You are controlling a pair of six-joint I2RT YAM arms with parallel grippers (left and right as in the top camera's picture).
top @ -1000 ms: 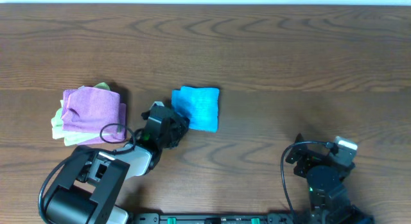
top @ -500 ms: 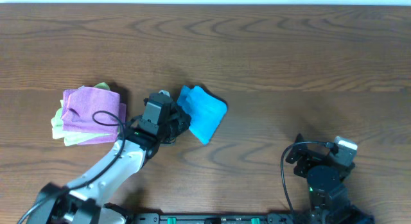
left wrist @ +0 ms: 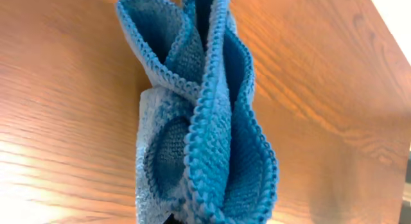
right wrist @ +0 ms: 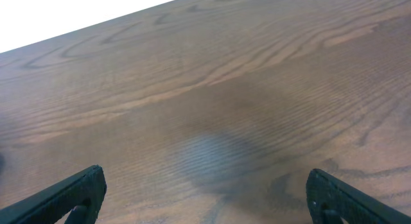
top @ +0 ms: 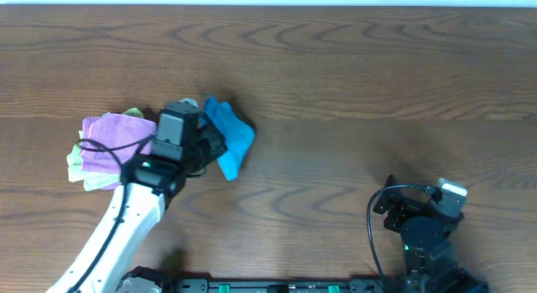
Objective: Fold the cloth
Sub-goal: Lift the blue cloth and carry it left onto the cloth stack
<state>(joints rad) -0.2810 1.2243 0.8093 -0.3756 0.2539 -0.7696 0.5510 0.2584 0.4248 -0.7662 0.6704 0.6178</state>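
The sky-blue cloth (top: 228,138) hangs bunched and folded in several layers, lifted off the table just right of the purple cloth. My left gripper (top: 210,140) is shut on the cloth's left edge; in the left wrist view the cloth (left wrist: 205,121) fills the middle and hides the fingers. At the table's front right my right gripper (right wrist: 205,195) stands open over bare wood, nothing between its fingers (right wrist: 77,195).
A folded purple cloth (top: 122,142) lies on a light green cloth (top: 77,163) at the left, right beside the left arm. The right arm (top: 424,230) rests near the front edge. The brown wooden table (top: 352,75) stretches back and right.
My left gripper has carried the blue cloth up and to the left, toward the purple cloth; the cloth went from lying flat to hanging bunched. The right arm has not moved.
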